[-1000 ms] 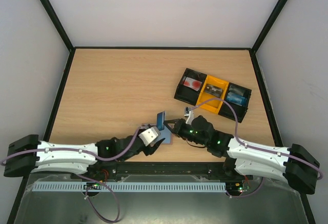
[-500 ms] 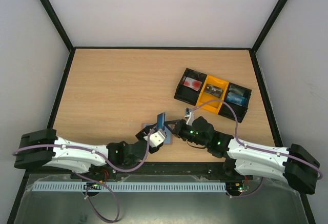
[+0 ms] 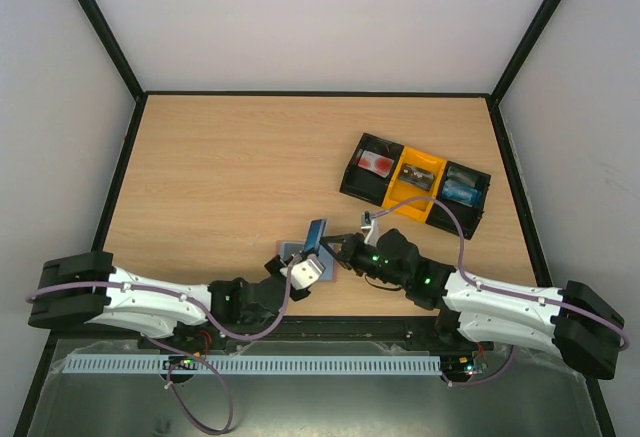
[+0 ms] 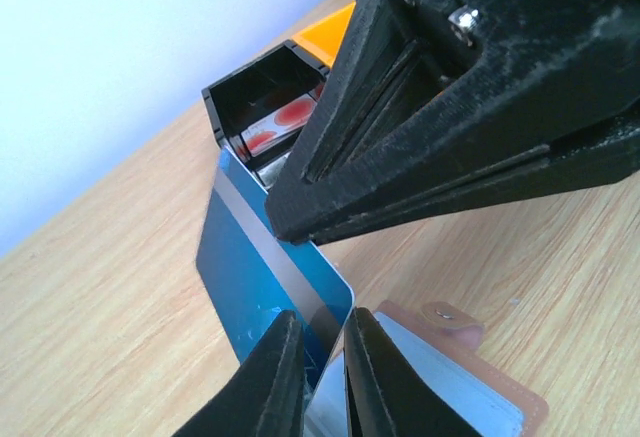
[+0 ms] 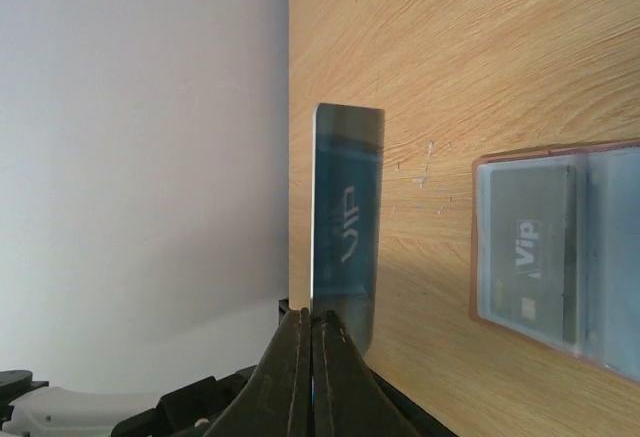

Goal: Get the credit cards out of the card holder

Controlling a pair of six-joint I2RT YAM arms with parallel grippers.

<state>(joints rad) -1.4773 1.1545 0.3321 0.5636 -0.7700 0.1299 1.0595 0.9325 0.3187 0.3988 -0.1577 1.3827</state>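
Note:
A blue credit card (image 3: 316, 233) stands on edge above the table, pinched at one end by my right gripper (image 3: 333, 251), which is shut on it. The right wrist view shows the card (image 5: 345, 227), lettered VIP, rising from that gripper (image 5: 318, 332). My left gripper (image 4: 325, 357) has its fingers (image 4: 275, 377) close on either side of the card's (image 4: 265, 267) lower corner; whether they press it I cannot tell. The card holder (image 3: 292, 252) lies flat beneath, blue-grey with brown edging (image 4: 450, 382), and another VIP card shows in its pocket (image 5: 530, 247).
A black-and-yellow tray (image 3: 352, 179) with three compartments sits at the right rear, each holding small items; its black wall (image 4: 225, 107) shows just beyond the card. The right gripper's black fingers (image 4: 420, 107) fill the upper right of the left wrist view.
My left arm turned its gripper a little, close beside the card. Its jaws narrowed sharply around the card's lower corner. The right gripper held still, but the card tilted slightly.

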